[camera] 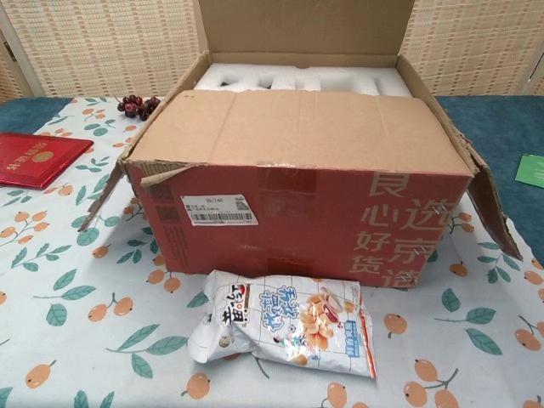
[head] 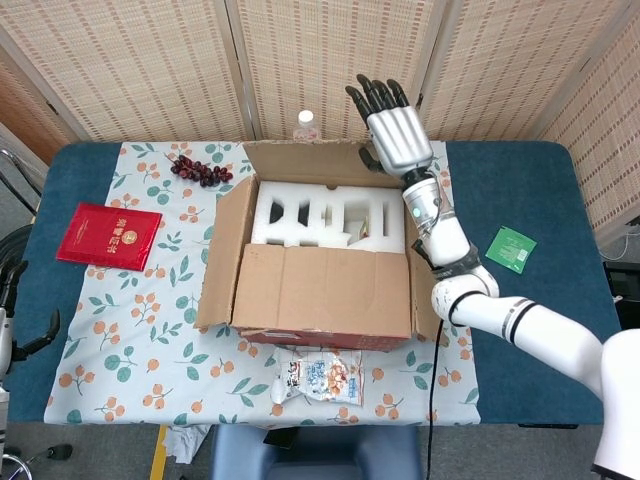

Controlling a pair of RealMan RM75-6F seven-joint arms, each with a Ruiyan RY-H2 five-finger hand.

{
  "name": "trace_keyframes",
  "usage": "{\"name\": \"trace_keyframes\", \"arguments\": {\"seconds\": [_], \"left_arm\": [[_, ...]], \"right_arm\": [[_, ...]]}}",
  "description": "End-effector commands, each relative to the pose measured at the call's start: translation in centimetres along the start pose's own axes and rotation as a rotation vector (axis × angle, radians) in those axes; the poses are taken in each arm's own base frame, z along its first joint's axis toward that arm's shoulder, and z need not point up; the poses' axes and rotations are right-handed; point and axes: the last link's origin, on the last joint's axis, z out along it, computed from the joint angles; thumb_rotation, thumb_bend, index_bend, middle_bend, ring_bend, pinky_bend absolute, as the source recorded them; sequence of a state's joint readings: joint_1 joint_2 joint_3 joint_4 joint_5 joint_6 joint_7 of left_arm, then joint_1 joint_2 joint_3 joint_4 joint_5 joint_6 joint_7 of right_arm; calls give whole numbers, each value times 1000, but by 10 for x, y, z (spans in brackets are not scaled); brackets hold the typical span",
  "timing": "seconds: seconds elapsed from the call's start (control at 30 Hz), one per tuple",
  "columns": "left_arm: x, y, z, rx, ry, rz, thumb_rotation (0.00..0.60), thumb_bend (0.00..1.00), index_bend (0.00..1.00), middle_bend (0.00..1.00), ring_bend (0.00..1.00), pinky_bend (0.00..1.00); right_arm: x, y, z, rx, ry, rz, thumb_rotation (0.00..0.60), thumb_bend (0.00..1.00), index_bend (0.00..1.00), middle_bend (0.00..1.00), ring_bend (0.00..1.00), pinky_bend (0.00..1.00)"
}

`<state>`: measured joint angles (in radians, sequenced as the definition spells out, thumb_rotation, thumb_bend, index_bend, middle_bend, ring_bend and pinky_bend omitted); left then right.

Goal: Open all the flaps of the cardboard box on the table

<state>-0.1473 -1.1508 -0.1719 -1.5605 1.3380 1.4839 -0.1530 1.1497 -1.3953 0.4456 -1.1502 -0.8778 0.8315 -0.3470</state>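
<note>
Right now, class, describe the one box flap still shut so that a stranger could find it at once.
Start at the big red cardboard box on the floral tablecloth. The near flap lies flat over its front half, above the snack bag; the back flap stands up, and the side flaps hang outward.
</note>
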Motion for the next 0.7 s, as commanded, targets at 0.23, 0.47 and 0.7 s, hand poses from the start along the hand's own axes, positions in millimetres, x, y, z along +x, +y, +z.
{"name": "trace_keyframes", "arguments": {"seconds": [0.23,0.47,0.7], "left_arm": [[2,-10,5,25,-21,-19,418,460,0,0,0,0],[2,-11,4,25,-25,-2,416,460,0,0,0,0],[-1,-4,0,-9,-40,25,416,459,0,0,0,0]], "right_arm": [[-15,8,41,-83,-3,-55,600,422,0,0,0,0],[-16,6,25,-14,-30,37,600,422,0,0,0,0],[1,9,-48,88,-79,77,600,422,0,0,0,0]]}}
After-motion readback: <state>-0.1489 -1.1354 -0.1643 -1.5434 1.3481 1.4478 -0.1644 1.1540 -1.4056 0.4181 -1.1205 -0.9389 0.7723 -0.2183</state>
